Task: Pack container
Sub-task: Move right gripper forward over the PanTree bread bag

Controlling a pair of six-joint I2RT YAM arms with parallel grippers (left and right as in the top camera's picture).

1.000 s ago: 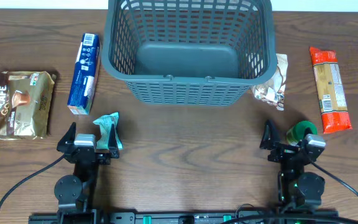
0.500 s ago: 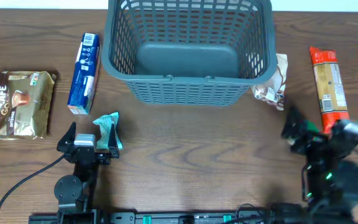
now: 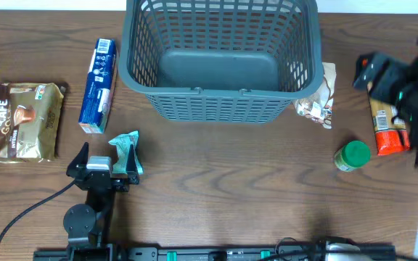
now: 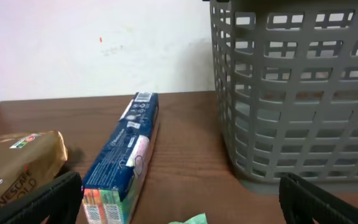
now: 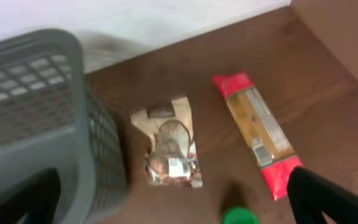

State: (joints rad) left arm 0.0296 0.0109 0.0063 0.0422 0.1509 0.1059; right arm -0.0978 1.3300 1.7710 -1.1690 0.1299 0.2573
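The container [image 3: 216,107] is a big grey-teal basket at the far middle of the table; nothing is inside it yet, so the packing has hardly begun. I think it is light for its size and stiff; the plastic looks smooth and could slide on the wood if pushed. The top rim or the slots in its walls look like the best spots to hold; it likely just needs to stay put while things go in.

The left gripper [image 3: 107,163] rests near the front on the left; its fingers are spread wide and hold nothing; a small teal packet [image 3: 127,151] lies just beside one finger. The right gripper [image 3: 374,71] is at the far right, above a long red and tan packet [image 5: 257,134]; it looks blurry from above, but its own camera shows the fingers wide apart with nothing between them.

A blue box [image 3: 97,85] and a Nescafe pouch [image 3: 20,119] lie left of the basket; a pale snack pouch [image 3: 318,94] lies right against its right side.

A second ago the right arm sat at the near right, beside the green-lidded jar [image 3: 352,156]; now it has swung up and away to the far right, and the jar stands alone. The left arm, the basket and the goods have not moved.
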